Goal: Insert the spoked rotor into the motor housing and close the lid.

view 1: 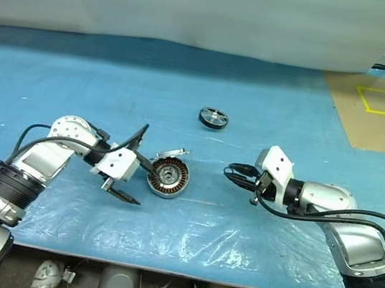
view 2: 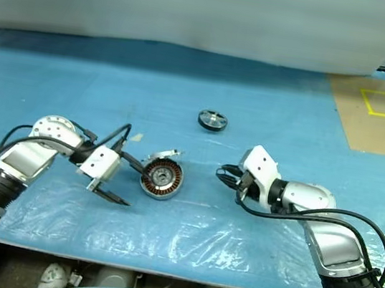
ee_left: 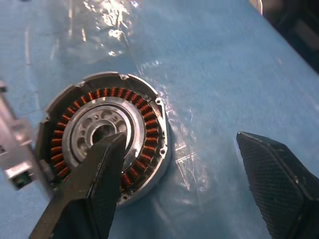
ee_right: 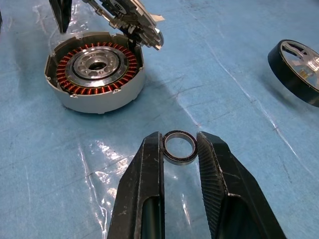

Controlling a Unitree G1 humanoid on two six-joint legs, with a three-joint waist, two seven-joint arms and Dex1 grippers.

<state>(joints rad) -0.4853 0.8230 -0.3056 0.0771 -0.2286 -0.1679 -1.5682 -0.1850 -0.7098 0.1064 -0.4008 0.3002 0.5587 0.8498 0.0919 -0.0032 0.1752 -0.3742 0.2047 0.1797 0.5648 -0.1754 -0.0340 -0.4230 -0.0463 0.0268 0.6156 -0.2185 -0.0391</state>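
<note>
On the blue sheet (view 1: 188, 78) that covers the bench, your work sits near the middle, somewhat toward the front edge. Largest is the housing (view 1: 168, 177), a low grey shell lying open side up so its ring of copper windings and central hub face you, ready to take a part from above. A small silvery bracket sticks up at its far rim. Your left gripper (view 1: 132, 165) lies just beside the housing on its left with its fingers spread wide and holding nothing; one finger (ee_left: 99, 184) reaches over the windings toward the hub, the other stands clear, likely to steady or line up the shell. Farther toward the back edge, well apart, the rotor (view 1: 213, 118) rests alone on the sheet, black rim and silvery spokes up, not yet inserted. Your right gripper (ee_right: 179, 149), to the right of the housing, is pinched on a small thin ring (ee_right: 179, 147), held upright between its pads above the sheet. I cannot pick out the lid.
</note>
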